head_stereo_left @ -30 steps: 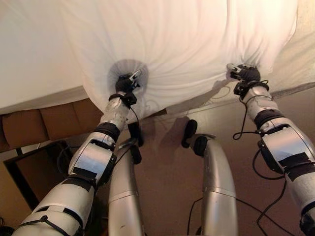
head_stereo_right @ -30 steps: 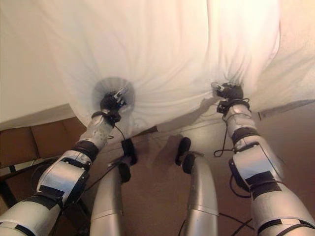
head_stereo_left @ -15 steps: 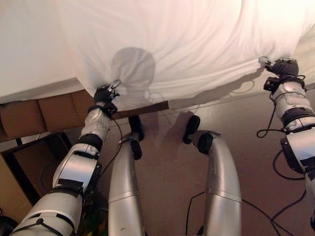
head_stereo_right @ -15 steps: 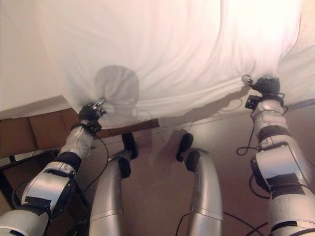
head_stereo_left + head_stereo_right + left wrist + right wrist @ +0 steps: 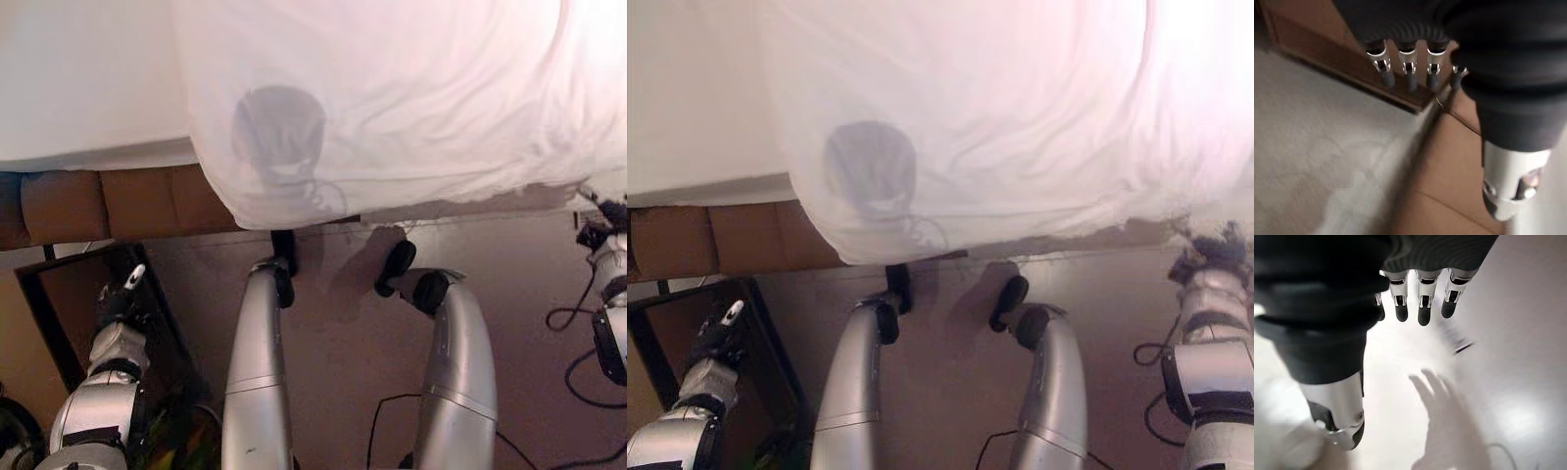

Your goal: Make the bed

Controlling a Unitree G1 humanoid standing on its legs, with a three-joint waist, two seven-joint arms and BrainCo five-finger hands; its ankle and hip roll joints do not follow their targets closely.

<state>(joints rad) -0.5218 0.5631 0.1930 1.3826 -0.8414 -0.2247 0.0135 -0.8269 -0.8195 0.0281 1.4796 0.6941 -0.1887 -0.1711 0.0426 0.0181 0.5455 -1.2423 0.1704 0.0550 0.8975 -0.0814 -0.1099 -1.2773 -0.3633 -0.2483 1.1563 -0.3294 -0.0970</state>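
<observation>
Bed spans the 12 o'clock side, white top, brown padded base showing from 9 to 10 o'clock. White sheet lies on it, rumpled, edge draping over the near side from 11 to 3 o'clock, hanging just above the pale floor, possibly carpet.

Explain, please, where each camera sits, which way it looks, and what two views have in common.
Left eye view: on the head, looking down at the white sheet hanging over the bed edge; the left hand shows low at the left.
Right eye view: beside it, same scene; the right hand shows at the right.
Left wrist view: on the left wrist, looking along straight fingers at the floor and a brown panel.
Right wrist view: on the right wrist, looking along straight fingers at a pale surface.
Both eye views share the sheet and both hands.
</observation>
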